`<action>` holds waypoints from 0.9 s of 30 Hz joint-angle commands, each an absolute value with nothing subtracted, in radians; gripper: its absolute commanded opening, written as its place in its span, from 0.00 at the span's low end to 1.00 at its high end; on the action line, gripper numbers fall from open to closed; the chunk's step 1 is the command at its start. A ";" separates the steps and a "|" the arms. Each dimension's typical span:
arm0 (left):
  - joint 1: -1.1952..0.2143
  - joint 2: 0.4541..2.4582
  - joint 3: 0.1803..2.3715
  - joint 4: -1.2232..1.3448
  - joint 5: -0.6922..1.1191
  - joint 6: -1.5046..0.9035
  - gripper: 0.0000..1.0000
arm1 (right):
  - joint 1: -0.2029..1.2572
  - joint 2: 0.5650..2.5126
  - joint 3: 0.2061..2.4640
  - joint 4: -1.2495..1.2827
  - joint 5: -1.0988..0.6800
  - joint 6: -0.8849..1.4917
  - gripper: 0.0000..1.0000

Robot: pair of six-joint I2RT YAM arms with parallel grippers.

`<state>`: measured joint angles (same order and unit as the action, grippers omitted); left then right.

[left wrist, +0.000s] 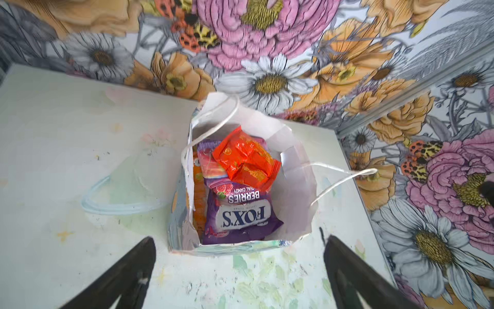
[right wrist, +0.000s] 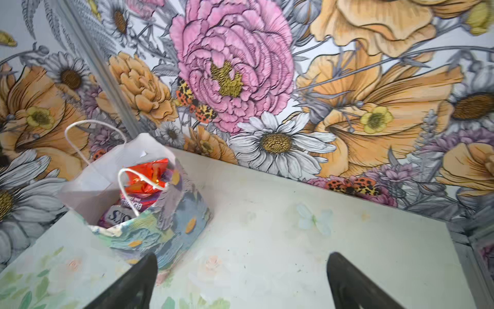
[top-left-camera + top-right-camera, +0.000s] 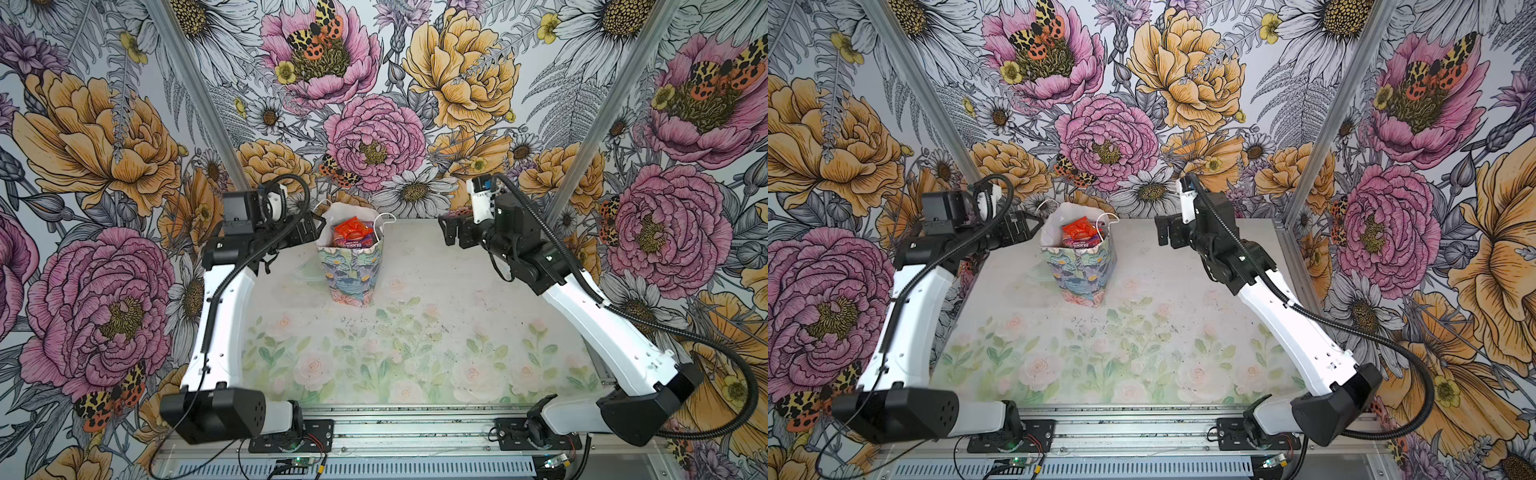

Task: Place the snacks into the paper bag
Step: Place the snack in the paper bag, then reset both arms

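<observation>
Top views, tabletop [image 3: 436,282]: pale surface with a faded flower print, speckled with dark marks.
Paper bag [image 3: 351,274]: stands upright toward the back of the tabletop, nearer the left arm. Its mouth is open, white inside, with the cord handles flopped outward.
Left pincer [image 1: 239,239]: jaws spread wide and empty, just beside the bag's rim.
Right pincer [image 2: 242,256]: jaws spread wide and empty, above bare tabletop, well apart from the bag.
Snacks [image 1: 211,163]: piled inside the bag; their number cannot be told.
Purple FOX'S Berries packet [image 1: 240,216]: leans inside the bag, near its wall.
Orange-red packet [image 1: 246,163]: crumpled, lying on top of the purple one.
</observation>
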<state>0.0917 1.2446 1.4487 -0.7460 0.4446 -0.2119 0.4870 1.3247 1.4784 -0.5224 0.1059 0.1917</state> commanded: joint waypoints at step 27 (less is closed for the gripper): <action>0.116 1.127 0.180 0.865 0.009 -0.169 0.99 | 0.168 1.387 0.265 1.006 0.498 -0.004 1.00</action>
<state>0.1089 1.0428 0.1818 0.6365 0.0174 -0.2264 0.1913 1.3186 0.2871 0.6525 0.5434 0.0540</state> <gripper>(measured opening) 0.991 0.996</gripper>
